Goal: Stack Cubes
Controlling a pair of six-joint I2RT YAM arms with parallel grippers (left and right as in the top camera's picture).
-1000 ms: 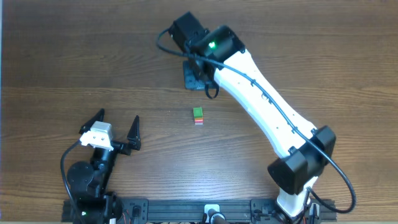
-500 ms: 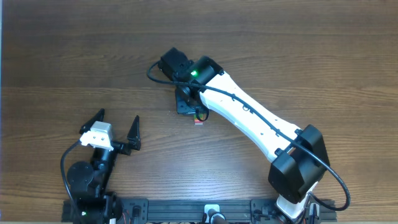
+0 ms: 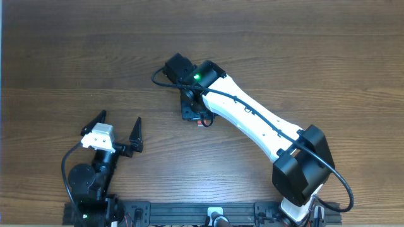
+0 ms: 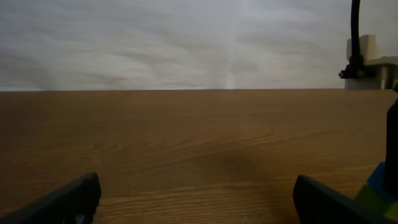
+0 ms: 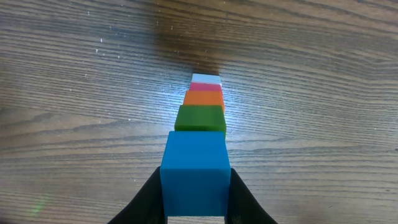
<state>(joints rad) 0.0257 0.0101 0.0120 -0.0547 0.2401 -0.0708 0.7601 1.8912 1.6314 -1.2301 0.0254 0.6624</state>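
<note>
Between the right gripper's (image 5: 196,190) fingers sits the blue cube (image 5: 194,167), pinched on two opposite side faces; good place to hold it, flat sides, top and bottom free; looks like a small hard block to me, light, stiff, maybe a bit slick, so a gentle squeeze should do. Right under it is the stack on the table (image 3: 315,50): green (image 5: 199,118), orange (image 5: 204,98), pink (image 5: 206,87), white (image 5: 206,78) lowest; can't tell if blue touches green. Count: five cubes, one per colour, four stacked; left gripper (image 3: 120,120) sits well apart, fingers spread, holding nothing.
</note>
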